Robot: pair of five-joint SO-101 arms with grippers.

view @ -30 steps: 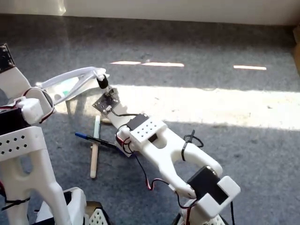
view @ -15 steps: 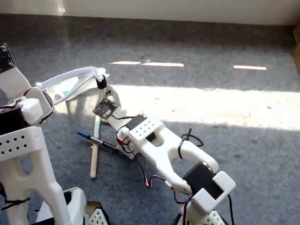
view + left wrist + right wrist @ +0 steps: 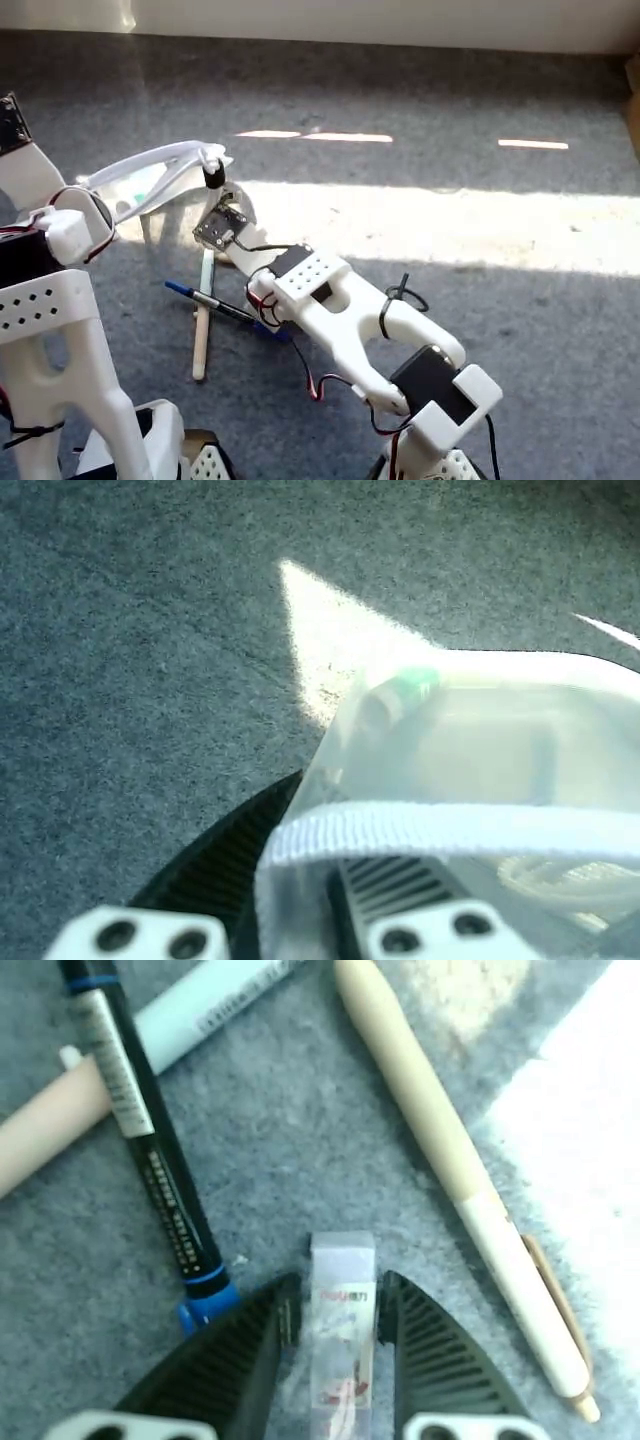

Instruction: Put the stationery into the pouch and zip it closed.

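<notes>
Far left of the high view, the left gripper (image 3: 320,870) is clamped on the pouch (image 3: 150,172), holding it up off the carpet (image 3: 450,120) in the upper left of frame; pouch's long axis runs approx left-right, free end pointing right. Left wrist view has the zip tape crossing just past the jaws and a green-capped item (image 3: 405,688) already inside; can't tell how wide the mouth gapes. Below the pouch, lower left of centre, a blue-tipped black pen (image 3: 226,307) lies across a pale pen (image 3: 202,335), both on the carpet, both yet to go in. Just right of them the right gripper (image 3: 335,1305) sits under the pouch's free end, jaws narrow and, as far as I can judge, pinched on a small white eraser (image 3: 340,1352), which lies lengthwise along the fingers w/ one end poking out fwd; can't tell if it's off the carpet. A cream pen (image 3: 460,1190) lies near it, apart from the jaws. Key relation: the pouch end is up and slightly left of the right gripper in the high view, near but not touching, so the eraser prob has to rise and go in end-first, in line w/ the pouch's long axis, which needs the mouth facing that arm. Right arm is the one free to feed; left just holds
</notes>
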